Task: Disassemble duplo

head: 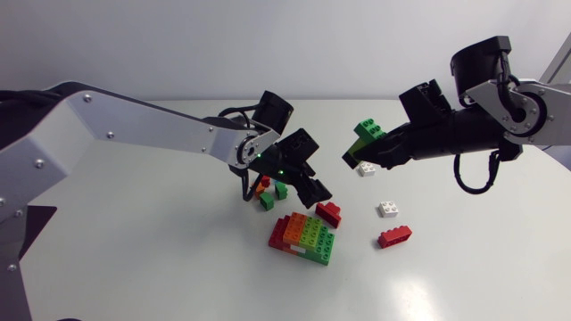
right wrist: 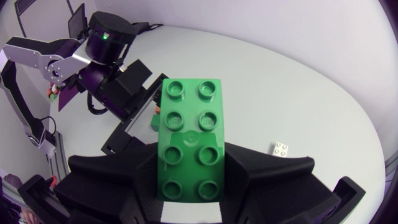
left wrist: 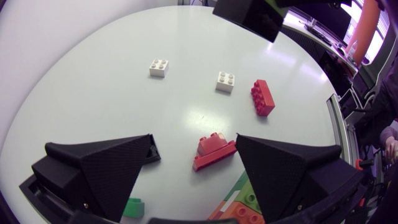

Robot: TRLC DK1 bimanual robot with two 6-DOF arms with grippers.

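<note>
Clamped the green brick [right wrist: 189, 140] between the right gripper [right wrist: 189, 163] fingers, aloft over the bench [head: 473, 276], studs facing the wrist, long axis along the fingers, pointing left. Hung the left gripper [left wrist: 194, 149] released above the stack [head: 305, 236]. Probably best lowered flat onto bare bench, clear of the stack, before letting go.

- This looks like a robotics lab test station: a left arm [head: 134, 120] and a right arm [head: 508, 107], both jointed metal, come in over one plain white bench [head: 134, 276].
- Toy bricks lie on the bench: a multicoloured stack [head: 305, 237], two white bricks [head: 388, 209] and a red brick [head: 394, 236].
- The right end effector [head: 355, 152] grips a green brick [head: 368, 132].
- A green status light [right wrist: 104, 36] glows on the left arm's wrist.
</note>
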